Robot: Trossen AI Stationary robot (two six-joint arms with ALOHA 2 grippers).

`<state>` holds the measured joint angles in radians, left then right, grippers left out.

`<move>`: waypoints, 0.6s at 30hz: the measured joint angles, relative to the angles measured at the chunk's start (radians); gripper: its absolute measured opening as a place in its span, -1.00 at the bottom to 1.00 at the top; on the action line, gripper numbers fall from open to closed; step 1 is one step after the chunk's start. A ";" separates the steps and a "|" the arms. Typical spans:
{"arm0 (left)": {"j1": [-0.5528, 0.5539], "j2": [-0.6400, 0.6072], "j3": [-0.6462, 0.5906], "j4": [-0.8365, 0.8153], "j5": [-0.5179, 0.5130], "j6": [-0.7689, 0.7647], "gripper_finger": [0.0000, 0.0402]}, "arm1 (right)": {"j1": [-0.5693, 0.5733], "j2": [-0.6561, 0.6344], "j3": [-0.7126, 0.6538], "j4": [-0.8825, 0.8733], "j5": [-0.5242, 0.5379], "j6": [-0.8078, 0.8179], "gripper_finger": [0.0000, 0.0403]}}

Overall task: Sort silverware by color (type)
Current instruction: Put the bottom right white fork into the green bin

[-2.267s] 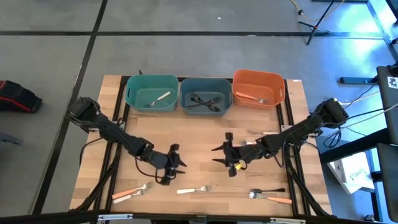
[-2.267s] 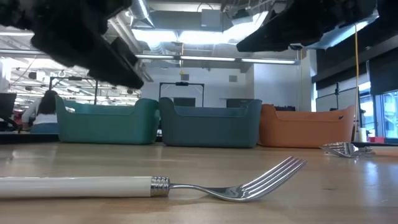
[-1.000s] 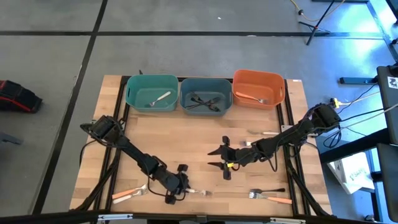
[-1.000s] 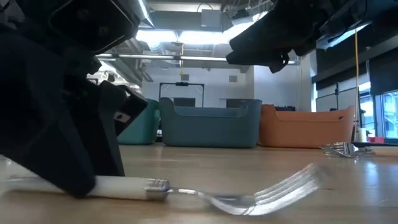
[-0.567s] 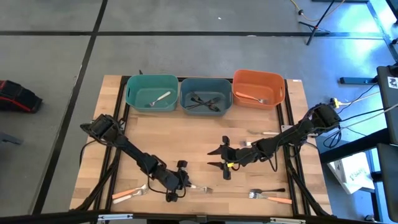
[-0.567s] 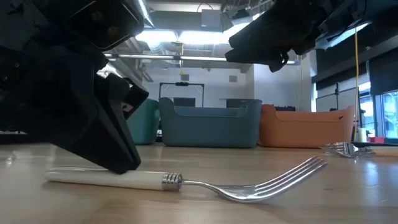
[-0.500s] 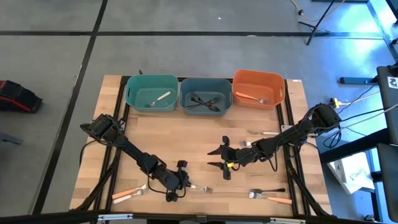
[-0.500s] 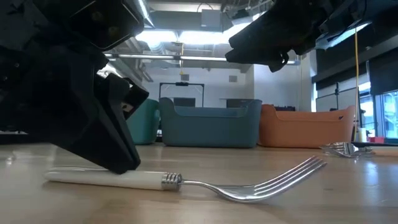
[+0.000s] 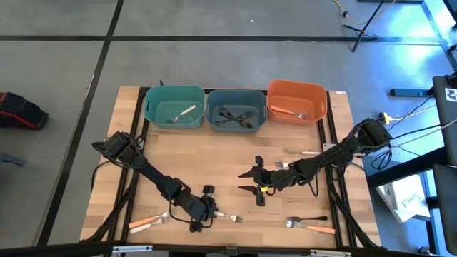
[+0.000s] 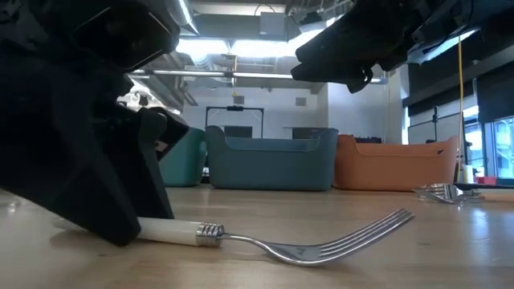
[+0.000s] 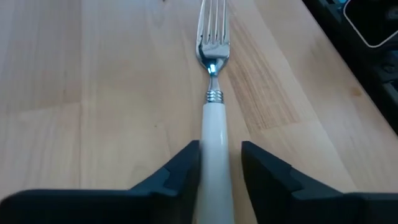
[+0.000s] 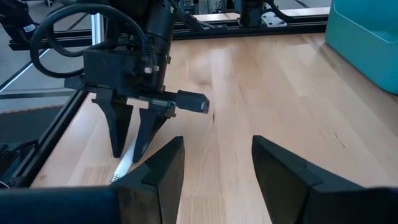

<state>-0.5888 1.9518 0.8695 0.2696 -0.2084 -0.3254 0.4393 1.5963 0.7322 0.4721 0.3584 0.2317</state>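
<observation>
A white-handled fork (image 11: 215,124) lies flat on the table near its front edge, tines toward the right. My left gripper (image 11: 221,149) slants down over the handle, one finger on each side of it, slightly apart; it also shows in the high view (image 9: 205,216). My right gripper (image 9: 255,187) hangs open above the table's middle, touching nothing. At the back, the teal bin (image 9: 174,106) holds a white fork, the blue-grey bin (image 9: 236,108) black forks, and the orange bin (image 9: 296,101) an orange fork. My left gripper straddles the white fork's handle (image 11: 214,163) back of its metal collar, fingers lying along it and slanting down from the table's left. One finger (image 11: 189,163) lies right against the handle. A strip of table shows beside the other finger (image 11: 252,163). The fork rests on the table.
Loose forks lie along the front edge: an orange-handled one (image 9: 146,221) at the left, a black one (image 9: 310,218) and an orange one (image 9: 318,228) at the right. Another pale fork (image 9: 303,152) lies by the right edge. Bare wood spreads between the bins and the arms.
The white fork has shifted a little along the table, its tines bobbing, first toward the right and then part of the way back. My left gripper has come down from above the table to the handle.
</observation>
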 joint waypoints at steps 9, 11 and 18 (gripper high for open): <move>-0.001 0.019 0.003 -0.017 -0.030 0.023 -0.37 | 0.000 0.000 0.000 -0.002 0.000 0.000 -0.12; 0.000 0.018 0.004 -0.022 -0.039 0.026 -0.47 | 0.000 0.000 0.000 -0.002 0.000 0.000 -0.12; -0.001 0.018 0.004 -0.035 -0.075 0.047 -0.76 | 0.000 0.000 0.000 -0.002 0.000 0.000 -0.12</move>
<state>-0.5896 1.9694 0.8730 0.2344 -0.2834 -0.2787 0.4393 1.5963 0.7322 0.4702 0.3584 0.2314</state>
